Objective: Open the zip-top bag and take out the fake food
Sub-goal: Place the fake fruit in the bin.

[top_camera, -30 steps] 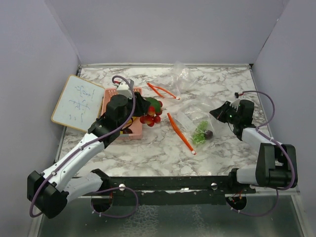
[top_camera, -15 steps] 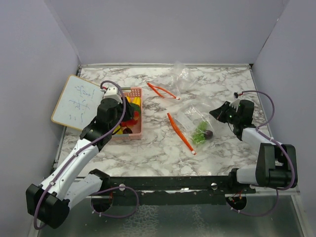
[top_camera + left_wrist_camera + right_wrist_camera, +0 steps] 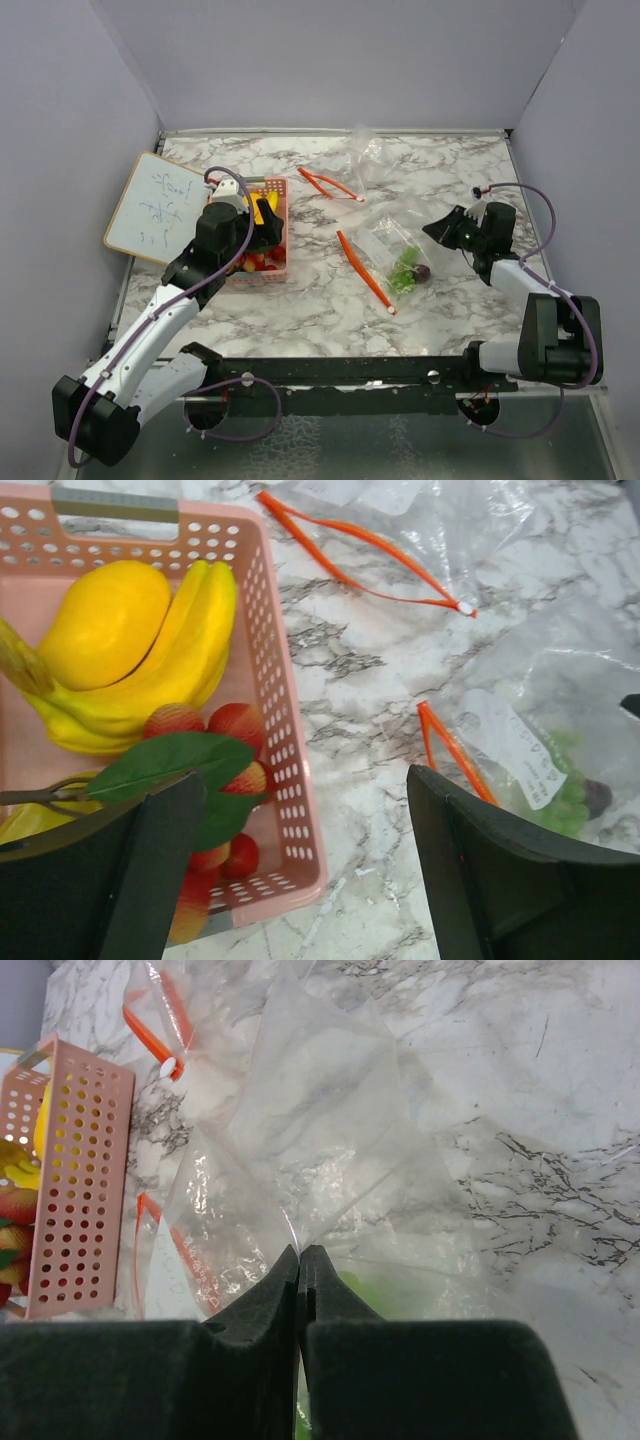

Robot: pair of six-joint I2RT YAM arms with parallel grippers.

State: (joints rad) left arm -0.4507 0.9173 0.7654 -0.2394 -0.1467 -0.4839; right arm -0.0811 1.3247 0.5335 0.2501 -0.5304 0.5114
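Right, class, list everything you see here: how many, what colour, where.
basket: one, pink, table's left
bananas: one bunch, yellow, in basket
round fruit: one, yellow, in basket
fruit on leafy stem: several, red-yellow, in basket
near zip-top bag: one, clear, orange zip, centre-right
grapes: one bunch, green, inside near zip-top bag
purple piece: one, dark, beside the grapes
far zip-top bag: one, clear, orange zip, table's back
whiteboard: one, white, far left
table: one, marbled grey-white
left gripper: one, black, open over basket
right gripper: one, black, shut on near zip-top bag
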